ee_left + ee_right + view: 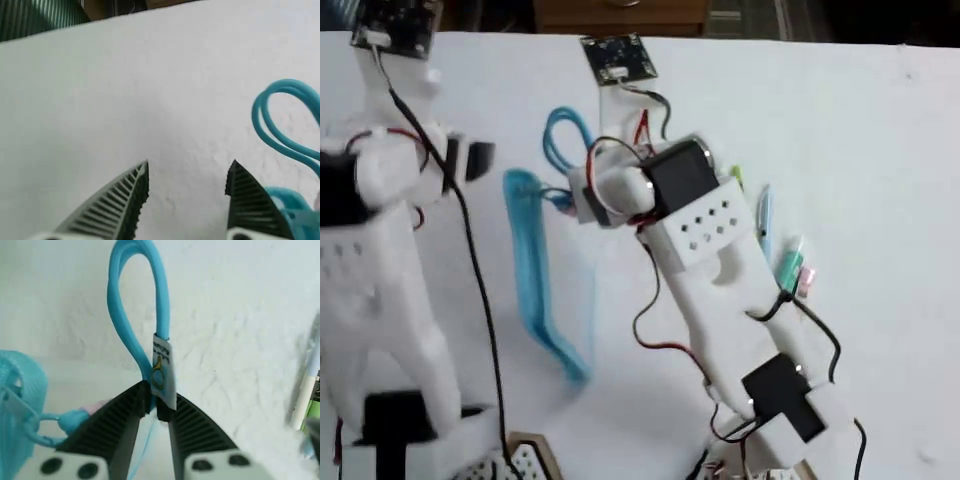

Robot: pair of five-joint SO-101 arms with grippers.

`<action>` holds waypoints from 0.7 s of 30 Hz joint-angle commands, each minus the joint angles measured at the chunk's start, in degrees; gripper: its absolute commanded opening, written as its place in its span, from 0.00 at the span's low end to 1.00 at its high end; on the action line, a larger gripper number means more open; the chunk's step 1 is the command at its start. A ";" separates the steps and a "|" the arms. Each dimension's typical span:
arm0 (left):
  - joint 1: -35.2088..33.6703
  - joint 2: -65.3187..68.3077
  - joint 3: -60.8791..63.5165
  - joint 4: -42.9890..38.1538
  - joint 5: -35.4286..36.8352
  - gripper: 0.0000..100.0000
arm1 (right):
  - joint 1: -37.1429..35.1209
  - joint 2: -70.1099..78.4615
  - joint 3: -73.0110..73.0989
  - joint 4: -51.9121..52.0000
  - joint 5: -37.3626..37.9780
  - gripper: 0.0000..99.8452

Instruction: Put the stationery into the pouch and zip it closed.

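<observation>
Barely started tbh. Right fingers (pixel 140 405) pinching loop strap (pixel 161 300) of pouch (pixel 525 250), flat in middle of desk (pixel 880 150). Left fingers (pixel 132 190) spread over bare patch. Stationery (pixel 788 265) loose nearer right edge; packing, zipping left.

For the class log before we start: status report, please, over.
Left gripper open over table. Right gripper shut on pouch loop. Pens outside pouch, right arm between them.

The loop (pixel 162 305) pinched by the right gripper (pixel 159 404) looks like smooth, shiny plastic. The pouch (pixel 20 385) beside its jaws is soft blue net cloth. The jaws are dark, dull plastic with ridges. The table (pixel 125 90) under the left gripper (pixel 189 172) is matt and bumpy.
</observation>
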 commanded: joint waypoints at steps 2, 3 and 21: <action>4.35 -5.41 -1.85 -0.35 -1.93 0.29 | 0.75 -0.57 2.64 0.04 0.62 0.02; 4.88 -5.41 -1.85 -0.26 -1.93 0.30 | 0.75 -0.66 3.52 -0.40 0.62 0.02; 3.03 -5.14 14.07 -10.55 -6.68 0.31 | 0.84 -0.66 5.10 -2.15 0.35 0.02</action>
